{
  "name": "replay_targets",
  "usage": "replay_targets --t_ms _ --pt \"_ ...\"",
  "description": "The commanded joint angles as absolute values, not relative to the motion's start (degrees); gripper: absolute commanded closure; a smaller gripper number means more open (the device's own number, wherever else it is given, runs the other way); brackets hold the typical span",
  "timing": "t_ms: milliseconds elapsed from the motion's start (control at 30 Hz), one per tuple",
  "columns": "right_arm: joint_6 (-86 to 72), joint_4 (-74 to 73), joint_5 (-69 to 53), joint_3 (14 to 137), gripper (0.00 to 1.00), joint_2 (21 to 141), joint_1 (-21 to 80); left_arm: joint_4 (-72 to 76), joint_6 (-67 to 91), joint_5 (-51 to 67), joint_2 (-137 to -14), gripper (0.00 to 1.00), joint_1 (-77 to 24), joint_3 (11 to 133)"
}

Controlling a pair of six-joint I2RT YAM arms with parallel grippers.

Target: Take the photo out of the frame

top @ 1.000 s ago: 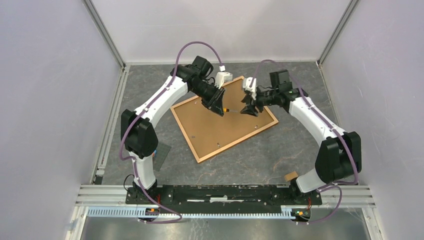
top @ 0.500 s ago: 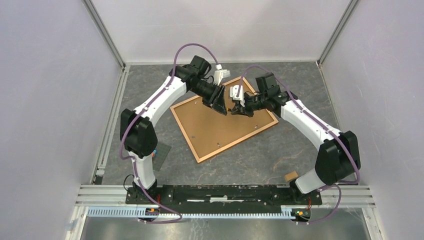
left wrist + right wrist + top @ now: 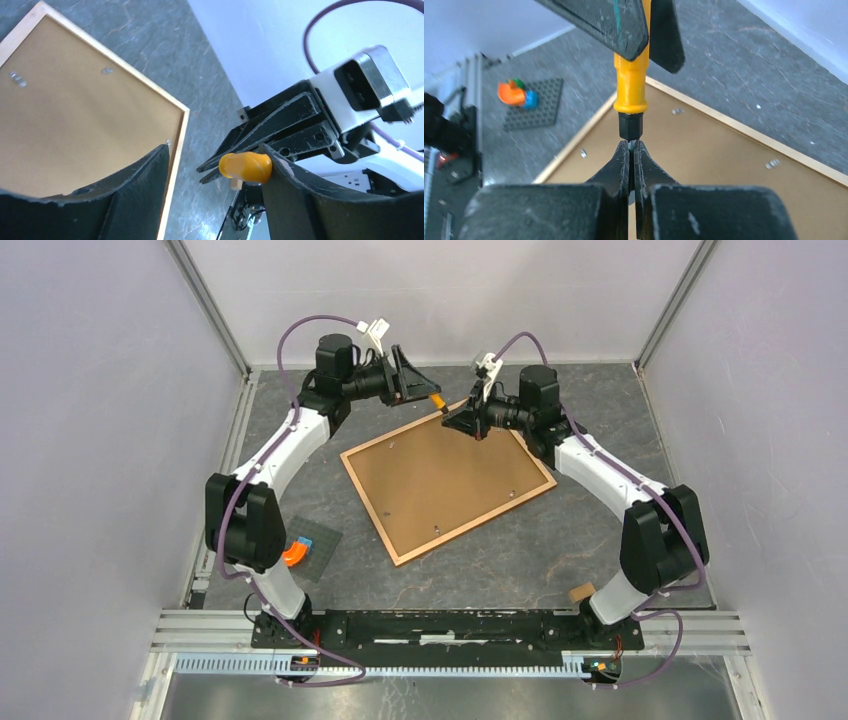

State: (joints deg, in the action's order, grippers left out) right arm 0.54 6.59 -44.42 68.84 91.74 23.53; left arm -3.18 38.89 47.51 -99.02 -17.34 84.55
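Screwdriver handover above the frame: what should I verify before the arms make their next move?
1. Right gripper shut on the screwdriver shaft: ok.
2. Left gripper open around the handle, not clamping it: ok.
3. Frame lying flat, back up: ok.
4. Clips turned clear of the frame's back: cannot tell, too small.
5. Photo out: not ok; the frame's back is closed and no photo is in view.

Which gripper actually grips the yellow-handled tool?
The right gripper: shut on the yellow-handled tool's thin shaft. The left gripper stands open around its handle.
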Motion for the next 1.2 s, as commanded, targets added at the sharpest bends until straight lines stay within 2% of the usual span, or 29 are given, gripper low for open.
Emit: replay_targets --t_ms 0,67,133,267,300,333,433,500,633,733,900,1067,1167 --pt "-17.07 21.46 -46.90 69.58 1.00 93.47 23.54 9.92 48.08 47.23 -96.75 0.31 -17.97 83.46" --pt "-19.13 22.66 -47.38 69.98 1.00 94.52 23.64 11.36 48.85 47.17 -97.03 0.36 -18.12 83.24" --pt "-20.05 23.39 -47.90 70.13 1.00 95.01 24.03 11.51 48.70 47.19 -97.16 0.47 -18.45 83.40" --pt "-19.87 23.64 -48.28 70.02 1.00 95.39 24.58 10.15 48.01 46.89 -97.22 0.82 -18.41 83.35" --pt "-19.47 23.24 -48.46 70.04 0.98 95.54 24.51 8.45 46.94 46.77 -97.12 0.90 -18.22 83.60" --pt "-18.32 21.79 -48.16 70.28 0.90 95.61 24.34 5.87 45.46 46.63 -96.97 0.97 -17.71 84.00" --pt "-11.04 14.74 -46.12 71.37 0.51 94.99 23.39 -9.99 35.60 44.14 -96.74 0.98 -14.68 87.47" --pt "-4.08 8.58 -43.33 72.21 0.39 94.04 22.49 -21.04 27.65 41.26 -97.13 0.98 -11.49 90.34" --pt "10.66 0.17 -34.29 71.53 0.28 90.84 20.53 -43.04 10.07 31.98 -100.11 0.98 -4.24 95.49" --pt "13.84 -1.30 -29.36 68.95 0.17 87.91 18.38 -56.55 0.35 22.61 -106.00 0.98 -0.68 102.62" --pt "11.24 -1.09 -25.43 66.92 0.02 86.41 14.64 -64.82 -6.30 12.70 -112.90 0.98 3.47 108.45" --pt "11.86 -10.30 -30.12 72.56 0.02 90.73 11.83 -70.87 -8.06 4.07 -122.21 0.98 3.74 116.15" --pt "11.71 -10.49 -33.21 72.43 0.02 91.21 10.43 -71.36 -8.37 0.18 -125.93 0.98 3.80 118.05"
